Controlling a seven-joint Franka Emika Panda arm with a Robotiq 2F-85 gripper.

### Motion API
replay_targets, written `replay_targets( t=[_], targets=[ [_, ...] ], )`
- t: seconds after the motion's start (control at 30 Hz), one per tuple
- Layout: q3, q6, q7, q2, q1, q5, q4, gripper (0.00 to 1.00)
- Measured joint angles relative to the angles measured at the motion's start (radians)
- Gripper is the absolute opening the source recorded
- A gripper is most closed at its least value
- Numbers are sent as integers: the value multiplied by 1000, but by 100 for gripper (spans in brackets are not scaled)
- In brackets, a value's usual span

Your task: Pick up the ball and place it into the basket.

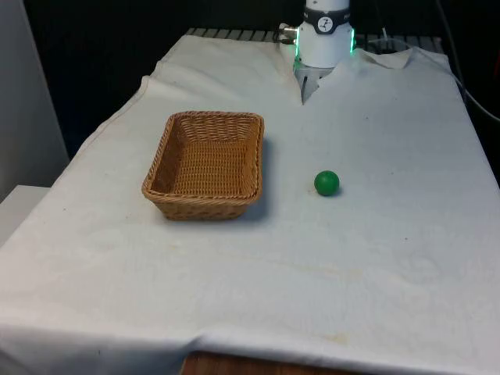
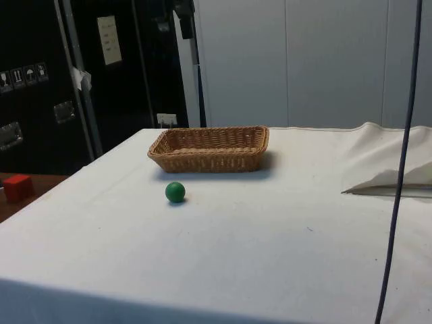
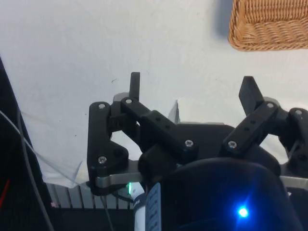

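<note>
White cloth covering the desk, bunching up at the far end; red box sitting low beside the desk.

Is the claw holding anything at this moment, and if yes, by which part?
Nothing is held. The claw is open with only white cloth between its fingers. The green ball lies on the table beside the basket.

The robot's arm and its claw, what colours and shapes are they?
The arm is white and round, with a glowing green ring of light. The gripper is black, built from jointed bars held by small silver screws, ending in two thin flat fingers.
</note>
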Motion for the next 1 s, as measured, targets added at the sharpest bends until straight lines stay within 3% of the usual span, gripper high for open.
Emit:
replay_targets(
  t=[0.67, 1.0],
  targets=[
    [27, 189, 15, 6, 1, 0, -109, 100],
    [31, 255, 9, 53, 1, 27, -126, 100]
  ],
)
